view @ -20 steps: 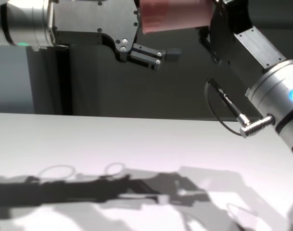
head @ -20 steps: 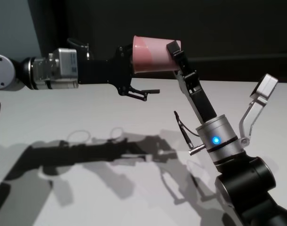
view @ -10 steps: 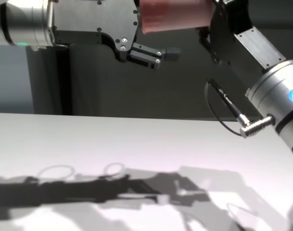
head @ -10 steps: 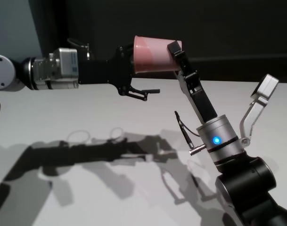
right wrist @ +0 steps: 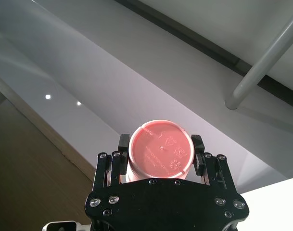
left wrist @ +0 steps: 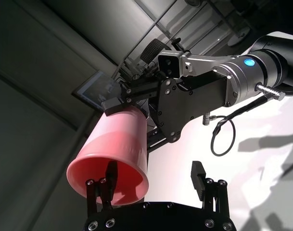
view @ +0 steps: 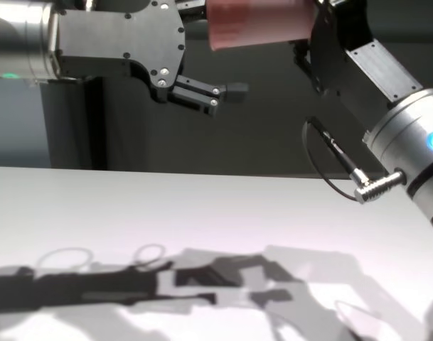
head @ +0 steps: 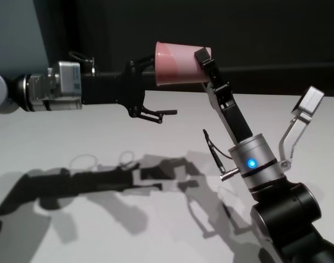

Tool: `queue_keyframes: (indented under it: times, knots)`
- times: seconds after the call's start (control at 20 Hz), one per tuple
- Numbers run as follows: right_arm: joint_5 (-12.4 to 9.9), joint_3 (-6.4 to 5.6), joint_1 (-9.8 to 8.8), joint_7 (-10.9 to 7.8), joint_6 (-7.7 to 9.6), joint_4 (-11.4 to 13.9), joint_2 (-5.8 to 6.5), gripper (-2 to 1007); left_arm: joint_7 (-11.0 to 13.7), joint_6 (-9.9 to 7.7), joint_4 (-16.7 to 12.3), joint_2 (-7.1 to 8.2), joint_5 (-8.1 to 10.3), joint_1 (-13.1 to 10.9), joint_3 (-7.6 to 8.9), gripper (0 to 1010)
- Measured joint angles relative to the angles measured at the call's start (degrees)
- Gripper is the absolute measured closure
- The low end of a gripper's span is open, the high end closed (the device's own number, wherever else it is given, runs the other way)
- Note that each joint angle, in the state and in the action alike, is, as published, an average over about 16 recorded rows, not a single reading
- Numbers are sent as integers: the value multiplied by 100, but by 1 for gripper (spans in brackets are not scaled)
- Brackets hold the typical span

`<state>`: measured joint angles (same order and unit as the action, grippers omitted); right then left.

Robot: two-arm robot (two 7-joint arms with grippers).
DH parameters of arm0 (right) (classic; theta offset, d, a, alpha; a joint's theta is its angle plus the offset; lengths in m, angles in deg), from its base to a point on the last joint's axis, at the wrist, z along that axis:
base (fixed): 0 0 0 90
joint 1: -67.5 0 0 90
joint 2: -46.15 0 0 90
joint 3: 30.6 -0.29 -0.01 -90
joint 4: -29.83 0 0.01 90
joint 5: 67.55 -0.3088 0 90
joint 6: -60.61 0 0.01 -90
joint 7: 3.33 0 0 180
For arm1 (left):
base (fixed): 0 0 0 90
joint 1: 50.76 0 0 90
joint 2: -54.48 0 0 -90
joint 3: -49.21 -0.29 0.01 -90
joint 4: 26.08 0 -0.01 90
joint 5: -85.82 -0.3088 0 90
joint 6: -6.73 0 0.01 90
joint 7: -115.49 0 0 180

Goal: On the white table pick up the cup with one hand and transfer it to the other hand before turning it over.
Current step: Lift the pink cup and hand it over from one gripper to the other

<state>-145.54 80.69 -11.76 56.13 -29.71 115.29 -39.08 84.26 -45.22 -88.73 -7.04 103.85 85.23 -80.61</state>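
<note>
Head view: the salmon-pink cup (head: 180,64) lies on its side in the air, well above the white surface (head: 101,137), its wide rim turned toward the left hand (head: 150,90) and its base end pinched by the right hand (head: 204,60), which rises from the arm with the blue ring light. The left hand is spread wide beside the cup's rim, one finger still inside the cup's mouth. Left wrist view: the left hand's fingers (left wrist: 200,179) stand apart with the cup's open mouth (left wrist: 108,175) in sight, one finger reaching into it. Right wrist view: the right hand's fingers (right wrist: 197,153) are clenched on either side of the cup (right wrist: 160,150), its flat base facing the camera. Chest view: the cup (view: 255,21) sits at the top edge, above the surface (view: 216,213).
</note>
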Motion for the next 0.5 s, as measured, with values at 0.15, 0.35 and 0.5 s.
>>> queue_keyframes:
  times: [0.15, 0.35, 0.5]
  knots:
    - [0, 0, 0, 0, 0, 0, 0, 262, -86, -79, -120, 114, 8, -112, 58, 9]
    - [0, 0, 0, 0, 0, 0, 0, 262, -279, -209, -305, 269, -15, -287, 169, 9]
    - [0, 0, 0, 0, 0, 0, 0, 262, -481, -326, -453, 377, -69, -431, 272, 9]
